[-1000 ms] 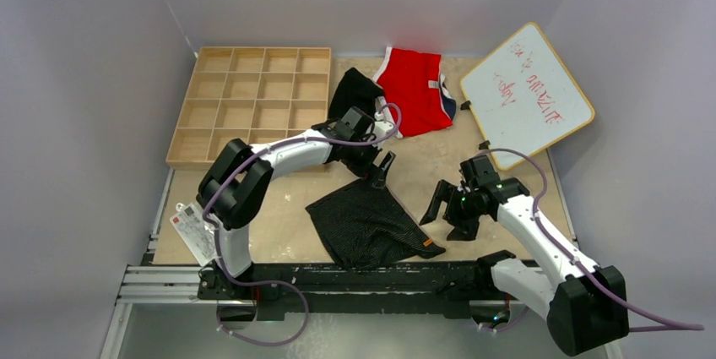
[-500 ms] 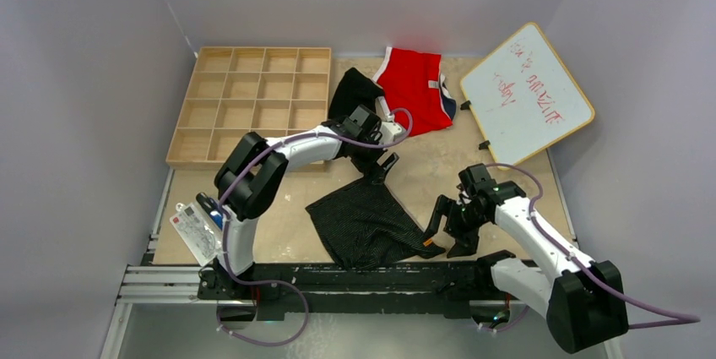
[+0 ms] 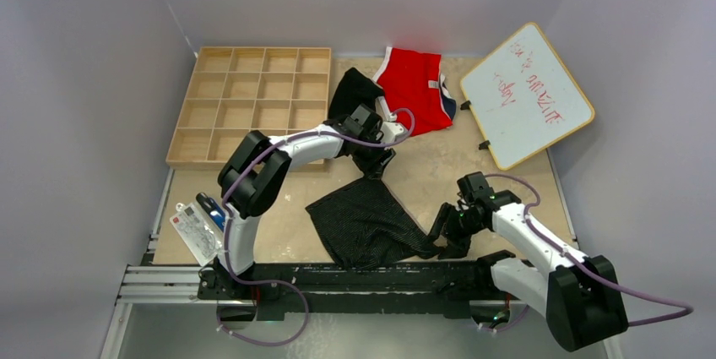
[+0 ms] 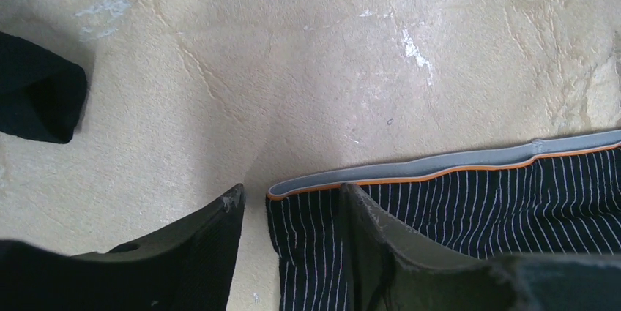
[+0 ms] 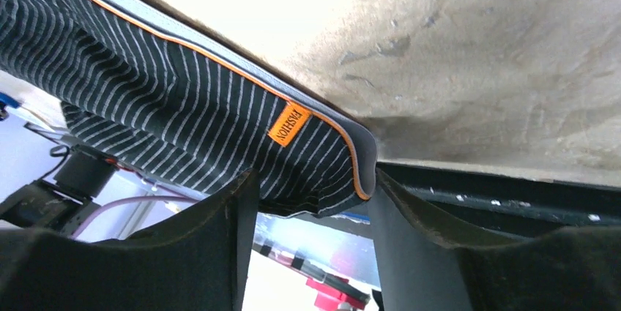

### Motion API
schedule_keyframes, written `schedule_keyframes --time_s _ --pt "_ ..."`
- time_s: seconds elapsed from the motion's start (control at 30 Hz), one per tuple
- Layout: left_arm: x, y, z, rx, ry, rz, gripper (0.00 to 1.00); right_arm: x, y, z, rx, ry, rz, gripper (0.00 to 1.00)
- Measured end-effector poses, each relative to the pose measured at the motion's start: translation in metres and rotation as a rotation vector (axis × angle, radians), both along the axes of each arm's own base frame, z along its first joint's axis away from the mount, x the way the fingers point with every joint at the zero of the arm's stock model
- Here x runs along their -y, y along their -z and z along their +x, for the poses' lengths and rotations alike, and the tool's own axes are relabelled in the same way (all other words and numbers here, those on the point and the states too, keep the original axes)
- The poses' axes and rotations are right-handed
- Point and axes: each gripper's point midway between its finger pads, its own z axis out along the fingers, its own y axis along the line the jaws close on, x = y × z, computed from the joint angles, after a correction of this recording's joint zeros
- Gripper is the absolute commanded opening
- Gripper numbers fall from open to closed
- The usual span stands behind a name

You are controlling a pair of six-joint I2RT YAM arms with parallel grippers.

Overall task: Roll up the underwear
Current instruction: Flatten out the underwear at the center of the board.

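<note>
On the worktop [image 3: 431, 165] the grid tray [image 3: 253, 101] fills the far left corner and the writing board [image 3: 525, 93] lies at the far right corner. The briefs [image 3: 414, 89] lie at the far edge between them, with the far underwear [image 3: 353, 93] just beside the briefs on their left, between them and the tray. The near underwear [image 3: 363, 224] lies spread by the middle of the near edge, the left end effector [image 3: 377, 166] astride its far corner and the right end effector [image 3: 441, 239] astride its right corner at the near edge.
</note>
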Motion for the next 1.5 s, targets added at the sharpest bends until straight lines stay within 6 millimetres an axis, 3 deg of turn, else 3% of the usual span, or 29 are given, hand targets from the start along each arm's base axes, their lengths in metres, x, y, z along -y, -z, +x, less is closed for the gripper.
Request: schedule_keyframes --time_s 0.1,0.23,0.43,0.6,0.7,0.9,1.13,1.33,1.5 --pt "0.001 0.001 -0.002 -0.006 0.006 -0.007 0.28 -0.003 0.0 0.006 0.019 0.012 0.015 0.37" --pt "0.001 0.003 -0.005 -0.019 0.012 -0.014 0.0 -0.006 0.0 0.01 0.034 0.014 0.029 0.0" --pt "-0.002 0.003 -0.011 -0.031 -0.011 -0.028 0.0 -0.008 -0.002 0.02 0.082 -0.006 0.037 0.0" --pt "-0.028 -0.013 -0.025 -0.051 -0.1 -0.044 0.0 -0.006 -0.023 0.05 0.222 -0.037 0.004 0.0" --pt "-0.042 -0.041 -0.021 -0.005 -0.176 -0.085 0.0 -0.004 -0.043 0.073 0.35 -0.06 -0.018 0.0" --pt "-0.056 -0.124 -0.004 0.151 -0.348 -0.226 0.0 0.008 -0.078 0.108 0.595 -0.132 -0.102 0.0" --pt "-0.075 -0.204 -0.021 0.26 -0.448 -0.403 0.0 0.009 -0.145 0.143 0.989 -0.173 -0.111 0.0" --pt "-0.091 -0.256 -0.052 0.287 -0.442 -0.517 0.0 0.013 -0.222 0.143 1.307 -0.166 -0.104 0.0" --pt "-0.101 -0.294 -0.081 0.267 -0.417 -0.558 0.0 0.011 -0.281 0.124 1.46 -0.21 -0.068 0.0"
